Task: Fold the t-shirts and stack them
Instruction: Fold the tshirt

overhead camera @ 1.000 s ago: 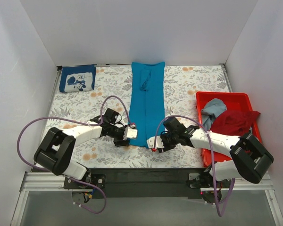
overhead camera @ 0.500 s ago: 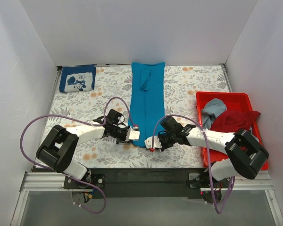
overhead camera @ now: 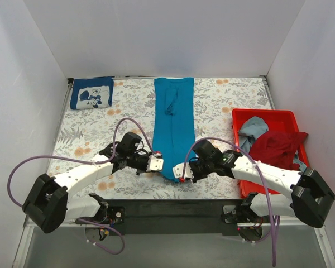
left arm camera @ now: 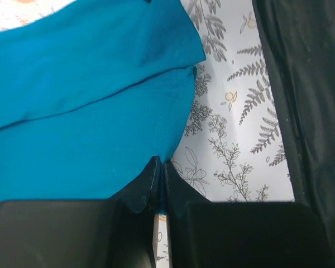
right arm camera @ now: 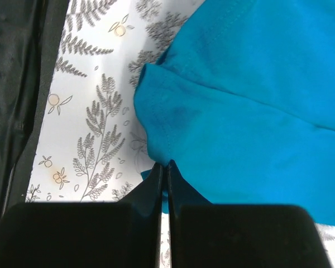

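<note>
A teal-blue t-shirt (overhead camera: 173, 123), folded into a long strip, lies down the middle of the floral table. My left gripper (overhead camera: 158, 163) is shut on its near left corner (left arm camera: 128, 128), with a thin fold of teal cloth pinched between the jaws. At the near right corner (right arm camera: 240, 106) my right gripper (overhead camera: 178, 170) is likewise shut on the hem. A folded navy t-shirt (overhead camera: 91, 92) with a white print rests at the far left corner. Dark red (overhead camera: 276, 144) and pale blue-grey (overhead camera: 252, 129) t-shirts lie crumpled in the bin.
A red plastic bin (overhead camera: 268, 116) stands at the right side of the table. White walls close in the left, back and right. A black bar (overhead camera: 173, 209) runs along the near edge, between the arm bases.
Both grippers have closed on the teal t-shirt's near corners. Both arms have risen slightly, and the near hem has narrowed.
</note>
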